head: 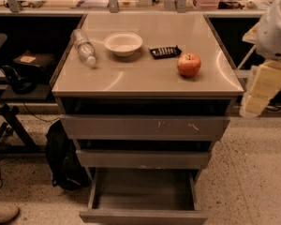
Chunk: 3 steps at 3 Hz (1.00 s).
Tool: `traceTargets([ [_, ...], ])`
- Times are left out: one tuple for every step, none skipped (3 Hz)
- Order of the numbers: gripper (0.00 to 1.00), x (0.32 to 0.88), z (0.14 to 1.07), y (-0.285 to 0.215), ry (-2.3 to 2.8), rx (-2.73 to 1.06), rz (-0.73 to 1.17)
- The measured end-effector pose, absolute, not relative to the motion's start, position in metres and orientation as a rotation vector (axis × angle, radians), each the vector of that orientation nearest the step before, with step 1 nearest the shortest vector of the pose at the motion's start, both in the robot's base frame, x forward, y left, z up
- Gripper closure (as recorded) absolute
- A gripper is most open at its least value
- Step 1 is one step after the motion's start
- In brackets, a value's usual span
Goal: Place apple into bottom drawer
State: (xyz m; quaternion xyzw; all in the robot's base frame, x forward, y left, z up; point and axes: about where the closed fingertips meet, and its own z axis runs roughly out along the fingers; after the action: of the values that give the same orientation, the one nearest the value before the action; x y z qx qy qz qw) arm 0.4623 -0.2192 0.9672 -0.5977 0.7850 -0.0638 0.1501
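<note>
The apple (188, 64) rested at the right of the cabinet top (145, 76), the bottom drawer (143, 216) stood pulled out, and the gripper (258, 92) hung right of the cabinet, its jaws open.

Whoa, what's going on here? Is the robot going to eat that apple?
No eating! The robot is meant to put the apple away. Right now the apple sits on top of the cabinet, near a bowl and a bottle. The gripper hangs off to the right, not touching it. The bottom drawer is pulled open with nothing in it.
</note>
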Motion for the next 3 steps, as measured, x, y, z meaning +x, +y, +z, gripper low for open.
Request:
traceTargets([
  [0.0, 0.542, 0.947, -0.223, 2.263, -1.698, -0.292],
  [0.0, 0.63, 0.918, -0.22, 2.263, -1.649, -0.267],
  [0.0, 0.683, 0.879, -0.222, 2.27, -1.593, -0.11],
])
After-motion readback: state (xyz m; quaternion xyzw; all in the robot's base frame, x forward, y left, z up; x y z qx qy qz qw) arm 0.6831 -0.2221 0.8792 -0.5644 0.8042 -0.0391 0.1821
